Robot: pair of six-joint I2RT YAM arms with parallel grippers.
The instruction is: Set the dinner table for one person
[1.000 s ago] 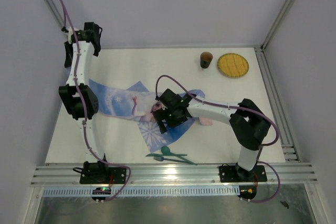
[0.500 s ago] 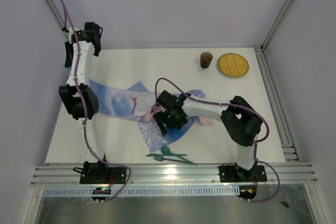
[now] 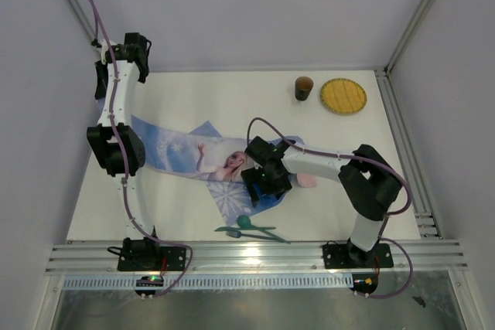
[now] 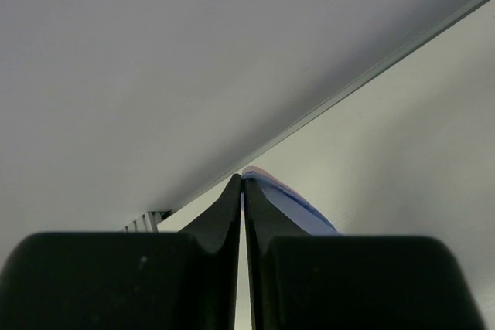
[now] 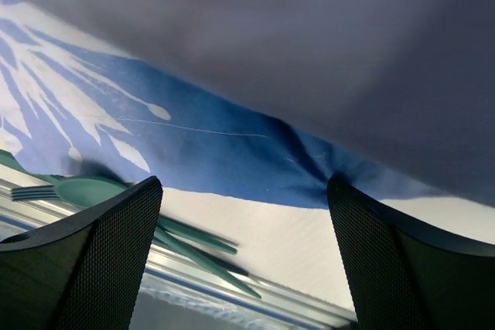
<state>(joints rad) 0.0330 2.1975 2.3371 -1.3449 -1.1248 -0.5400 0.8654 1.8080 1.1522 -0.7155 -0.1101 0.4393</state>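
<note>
So, starting at the right gripper (image 5: pixel 240 191): its two black mesh-padded fingers are spread wide with nothing between them. It hangs low over the near right part of the blue printed cloth (image 5: pixel 216 144), the one with white snowflakes and a cartoon figure on it. That end of the cloth looks rumpled from the top camera, while the left half lies flatter.

Just past the cloth's near edge sit a teal plastic spoon (image 5: pixel 89 189) and a teal plastic fork (image 5: pixel 32 192), side by side next to the front one of the silver aluminium rails (image 3: pixel 255 255).

All of it rests on the dinner table (image 3: pixel 232 102), the big matte white top that fills the space inside those rails. Way off at the far right corner there's a small brown cup (image 3: pixel 304 87) with a round yellow woven disc (image 3: pixel 343 96) just beside it, both well apart from the cloth.

The left gripper (image 4: pixel 243 187) is pressed fully closed out at the far left. A bit of the cloth shows past its tips, but I can't tell if it's pinching it.

My read: we're at the lay-out-the-placemat step and nothing's been set on it yet. The next move probably needs the right fingers to drop onto a loose edge, close, and tug it flat. The cutlery is right there, so watch the clearance.
</note>
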